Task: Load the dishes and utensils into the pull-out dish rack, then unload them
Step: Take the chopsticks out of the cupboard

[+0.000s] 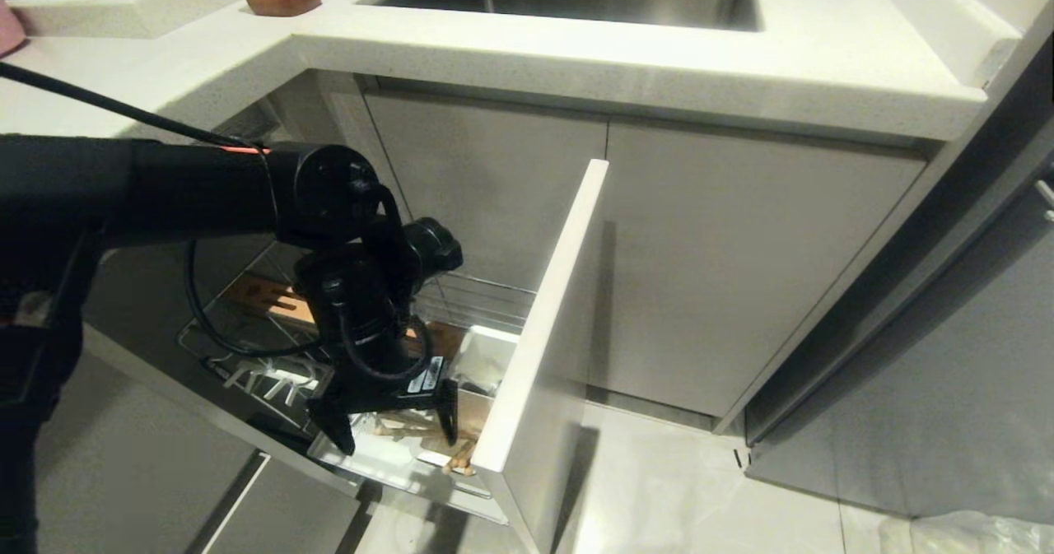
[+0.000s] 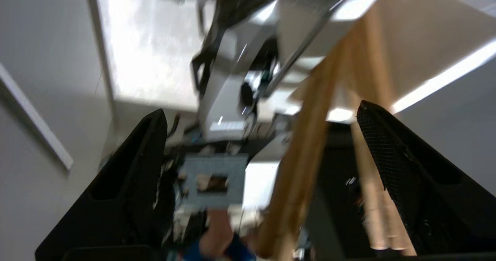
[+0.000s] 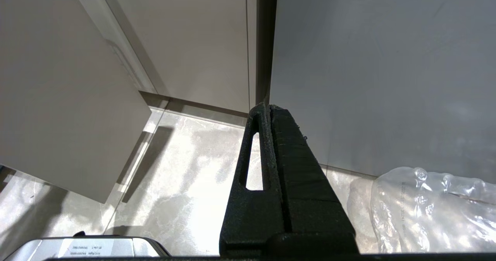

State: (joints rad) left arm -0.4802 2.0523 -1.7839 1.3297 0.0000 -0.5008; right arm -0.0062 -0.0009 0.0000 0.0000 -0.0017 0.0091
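Head view is sharp but kinda dim under the counter (image 1: 626, 52), with the drawer front panel (image 1: 535, 323) throwing a dark shadow on the cabinet behind it. Left wrist view is badly motion-smeared, and the chopsticks (image 2: 306, 152) look soft. Right wrist view is crisp, with strong glare off the floor tiles (image 3: 193, 199).

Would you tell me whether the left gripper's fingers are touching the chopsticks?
Apart: the left wrist view shows the chopsticks between the open left gripper's fingers, with gaps.

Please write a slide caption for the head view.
Open left gripper over light-wood chopsticks in the chrome wire pull-out dish rack.
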